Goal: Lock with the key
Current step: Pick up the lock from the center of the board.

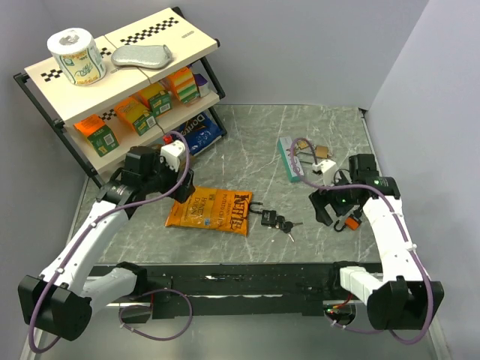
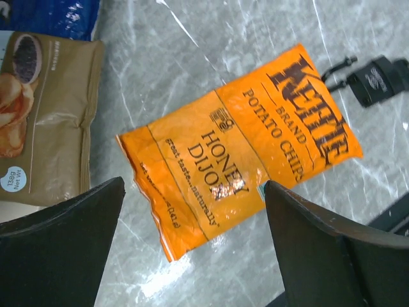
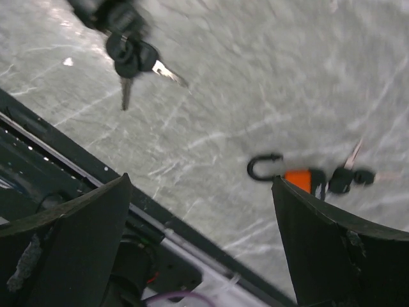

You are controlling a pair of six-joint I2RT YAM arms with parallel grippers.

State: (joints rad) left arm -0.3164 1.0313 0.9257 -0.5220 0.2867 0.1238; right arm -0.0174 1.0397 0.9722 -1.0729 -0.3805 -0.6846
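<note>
A black padlock (image 1: 268, 218) with a bunch of keys (image 1: 288, 226) lies on the marble table just right of an orange chips bag (image 1: 209, 211). A small orange padlock (image 1: 351, 223) lies further right, its black shackle open and a key (image 3: 346, 180) in it. My right gripper (image 1: 332, 209) hovers open just left of the orange padlock (image 3: 297, 178), nothing between its fingers (image 3: 96, 211). The black padlock (image 3: 118, 16) and keys (image 3: 135, 59) show blurred at top left there. My left gripper (image 1: 180, 195) hangs open above the bag's left end (image 2: 211, 185); the black padlock (image 2: 377, 77) is at the far right.
A brass padlock (image 1: 322, 152) and a green box (image 1: 288, 159) lie at the back right. A two-tier shelf (image 1: 120, 75) with a toilet roll, boxes and a blue bag (image 1: 202, 133) stands at the back left. A brown snack bag (image 2: 45, 121) lies by the orange bag.
</note>
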